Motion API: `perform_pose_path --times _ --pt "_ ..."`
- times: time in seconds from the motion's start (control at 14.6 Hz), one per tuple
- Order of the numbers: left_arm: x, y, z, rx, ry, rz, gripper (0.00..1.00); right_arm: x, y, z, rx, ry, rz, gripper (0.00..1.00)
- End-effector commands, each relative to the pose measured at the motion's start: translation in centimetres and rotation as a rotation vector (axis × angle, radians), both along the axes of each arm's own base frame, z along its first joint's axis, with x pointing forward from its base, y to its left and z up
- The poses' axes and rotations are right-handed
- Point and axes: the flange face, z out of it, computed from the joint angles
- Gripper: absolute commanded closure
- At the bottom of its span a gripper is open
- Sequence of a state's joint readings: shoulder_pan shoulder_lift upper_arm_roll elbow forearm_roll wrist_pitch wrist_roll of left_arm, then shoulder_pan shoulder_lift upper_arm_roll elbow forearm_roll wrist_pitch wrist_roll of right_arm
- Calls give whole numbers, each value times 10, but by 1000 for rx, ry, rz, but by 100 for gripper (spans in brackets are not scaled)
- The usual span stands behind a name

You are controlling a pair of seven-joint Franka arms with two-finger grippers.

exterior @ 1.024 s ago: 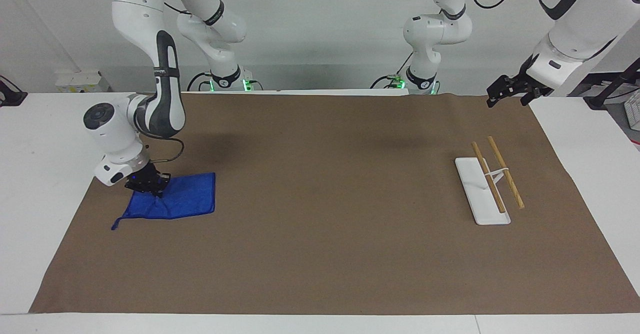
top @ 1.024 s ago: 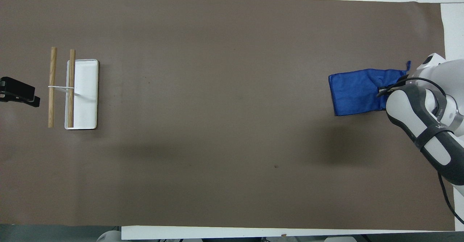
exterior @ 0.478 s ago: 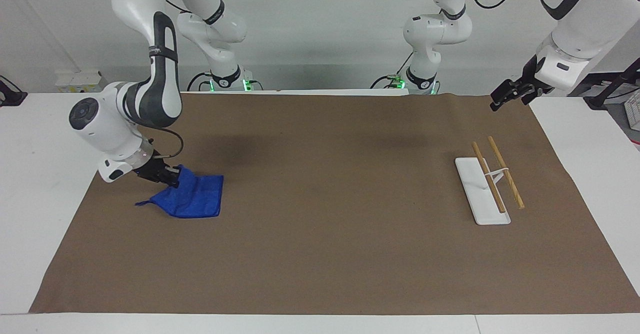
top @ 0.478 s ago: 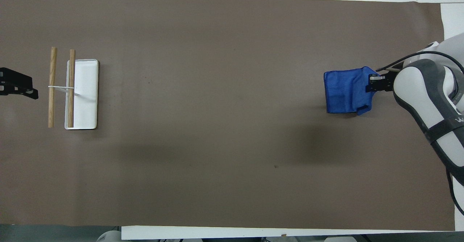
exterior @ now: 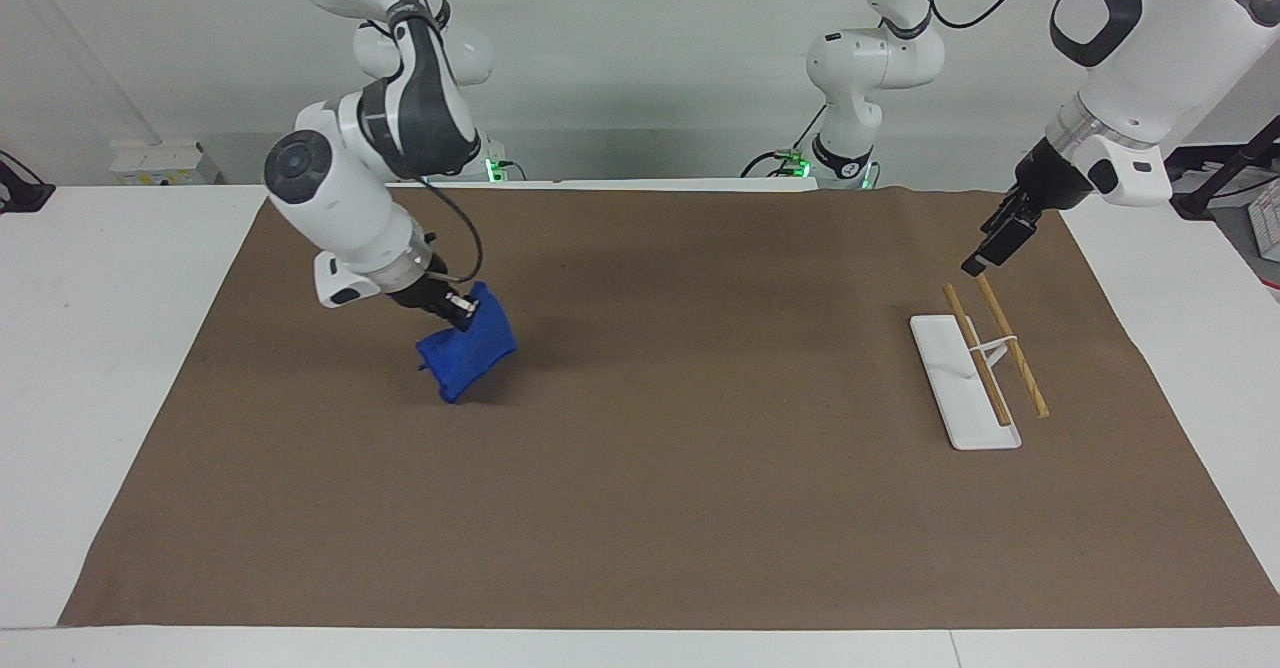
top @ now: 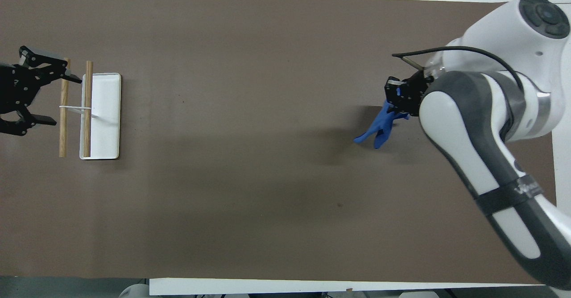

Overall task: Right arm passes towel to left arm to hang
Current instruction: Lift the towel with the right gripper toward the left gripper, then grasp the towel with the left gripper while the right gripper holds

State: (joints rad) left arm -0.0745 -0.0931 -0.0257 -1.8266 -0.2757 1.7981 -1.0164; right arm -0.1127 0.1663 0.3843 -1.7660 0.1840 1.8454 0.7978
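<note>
**Q:** Facing view first: where is the towel, and who has it?

**A:** The right gripper is clamped on its upper edge. The cloth hangs bunched below the fingers, lifted off the brown mat, over the part toward the right arm's end of the table. Its lowest fold is very close to the mat; I cannot tell if it touches.

**Q:** And the left gripper?

**A:** It points down, in the air over the middle of the rack's length. From this side I cannot tell how its fingers stand. The rack is a white base with two wooden rods on a thin white support, toward the left arm's end. Between the towel and the rack the mat is bare.

**Q:** Overhead view?

**A:** The right arm's big white link covers the mat beside the towel, so only a narrow blue strip shows under the right gripper. The left gripper has its fingers spread wide and holds nothing; the tips overlap the outer rod of the rack.
</note>
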Motion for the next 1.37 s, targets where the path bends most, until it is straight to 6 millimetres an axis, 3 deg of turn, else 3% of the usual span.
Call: perform_pose_path --times 0.0,0.14,0.27,0.41,0.68,0.89,1.16,1.3 --pt "-15 -32 -8 -81 16 206 0 -6 61 37 118 36 -140 100" --pt "-22 -57 -25 -128 51 265 0 -14 98 56 275 89 -201 100" --pt "-42 -87 -39 -121 114 306 0 -16 120 75 403 119 -309 100" --pt "-47 -88 -45 -136 115 379 0 -22 151 93 512 130 -406 100" --pt "-57 -92 -52 -228 224 570 0 -38 209 102 619 114 -523 100" --pt "-61 -97 -50 -234 244 577 0 -43 233 104 690 85 -603 100" --pt "-62 -96 -51 -231 256 578 2 -46 240 105 713 82 -623 100" --pt "-62 -96 -51 -235 248 580 15 -47 241 103 709 81 -619 100"
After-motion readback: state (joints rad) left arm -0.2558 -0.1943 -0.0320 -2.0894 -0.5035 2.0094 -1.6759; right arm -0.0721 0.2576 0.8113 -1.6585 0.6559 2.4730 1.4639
